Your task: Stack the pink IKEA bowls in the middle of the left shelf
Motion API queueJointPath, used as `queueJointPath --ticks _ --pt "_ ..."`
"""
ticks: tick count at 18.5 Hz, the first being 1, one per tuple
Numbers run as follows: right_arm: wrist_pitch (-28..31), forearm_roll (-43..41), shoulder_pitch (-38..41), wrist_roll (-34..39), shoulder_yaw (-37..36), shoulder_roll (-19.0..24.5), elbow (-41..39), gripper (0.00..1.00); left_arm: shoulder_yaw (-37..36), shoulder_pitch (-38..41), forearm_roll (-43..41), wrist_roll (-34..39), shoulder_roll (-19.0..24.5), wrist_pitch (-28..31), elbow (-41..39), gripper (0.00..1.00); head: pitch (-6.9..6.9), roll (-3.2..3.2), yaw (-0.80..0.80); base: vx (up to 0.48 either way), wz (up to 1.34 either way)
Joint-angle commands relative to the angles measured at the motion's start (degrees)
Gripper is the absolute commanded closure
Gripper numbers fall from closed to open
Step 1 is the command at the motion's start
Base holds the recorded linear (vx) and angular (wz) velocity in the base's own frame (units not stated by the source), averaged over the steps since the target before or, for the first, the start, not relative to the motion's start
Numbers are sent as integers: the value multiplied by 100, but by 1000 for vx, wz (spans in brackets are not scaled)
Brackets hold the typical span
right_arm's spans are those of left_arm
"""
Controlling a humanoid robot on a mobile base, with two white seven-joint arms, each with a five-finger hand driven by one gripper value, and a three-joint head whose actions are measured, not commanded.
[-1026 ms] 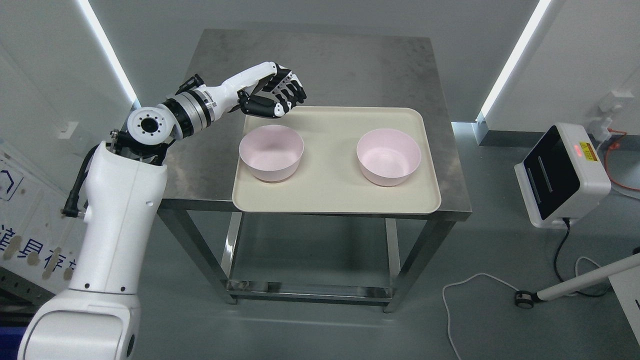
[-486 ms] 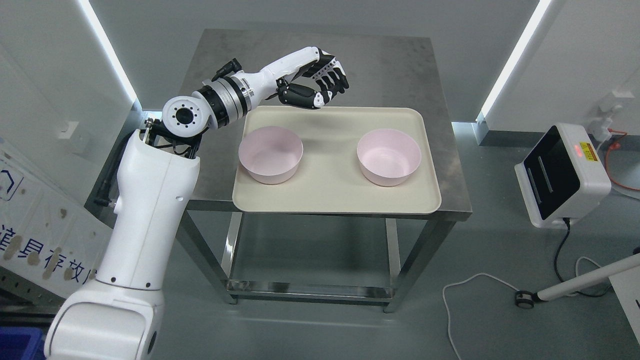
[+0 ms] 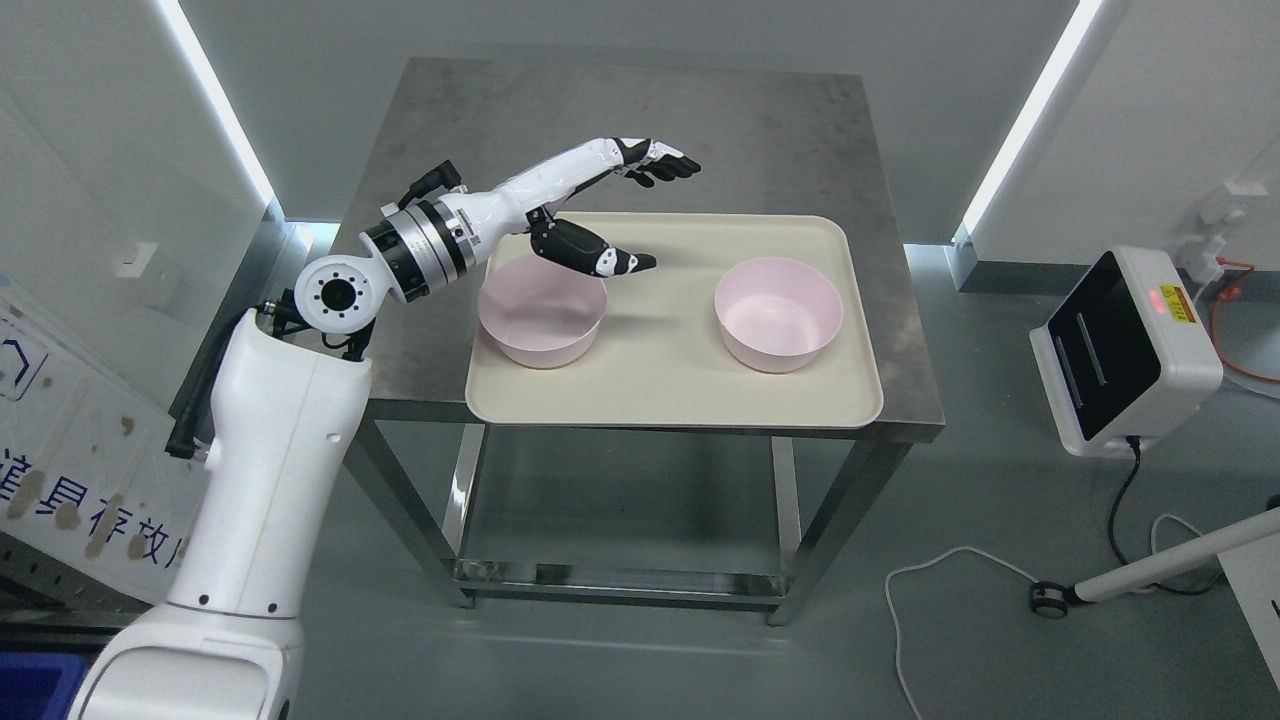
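**Left hand spread above the tray, bowls still apart**

Grey walls with two slanted light strips frame a steel table (image 3: 640,130) at the centre of the frame. On its near half lies a cream tray (image 3: 670,385), reaching to the table's front edge. A white device (image 3: 1120,350) with a dark screen stands on the floor at the right edge, with a cable trailing below it.

Two pink bowls sit upright on the tray, well apart: the left bowl (image 3: 540,325) at the tray's left side, the right bowl (image 3: 778,312) towards its right. Neither is nested in the other, so the stacking is not yet done.

Only the left arm shows, rising from the lower left. The left hand (image 3: 625,215) hangs over the tray's upper left part, fingers (image 3: 665,165) stretched out towards the upper right and thumb (image 3: 600,257) splayed wide below them, holding nothing. The thumb sits just above the left bowl's far rim.

What matters for the next move: the left bowl lies directly below and slightly nearer than the palm, while the right bowl lies just right of the fingertips and nearer the front. The left bowl is plainly the nearer one; the open hand must first move left to come down around its rim.
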Motion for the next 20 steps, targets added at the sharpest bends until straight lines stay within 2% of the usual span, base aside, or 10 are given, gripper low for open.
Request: queueJointPath --ticks 1,5,11,20 --pt "-24 -62 167 2 -70 -100 -193 0 132 -237 -337 -19 796 -39 658 35 0 0 0 0 0" --pt "-32 -62 167 2 -62 -100 -193 0 79 -194 -758 -72 849 66 729 35 0 0 0 0 0" --pt "-32 -62 167 2 -70 -100 -193 0 79 -36 -900 -397 849 75 781 36 0 0 0 0 0" --pt "-24 -62 167 2 -62 -100 -193 0 62 -132 -909 -345 744 286 1142 46 0 0 0 0 0"
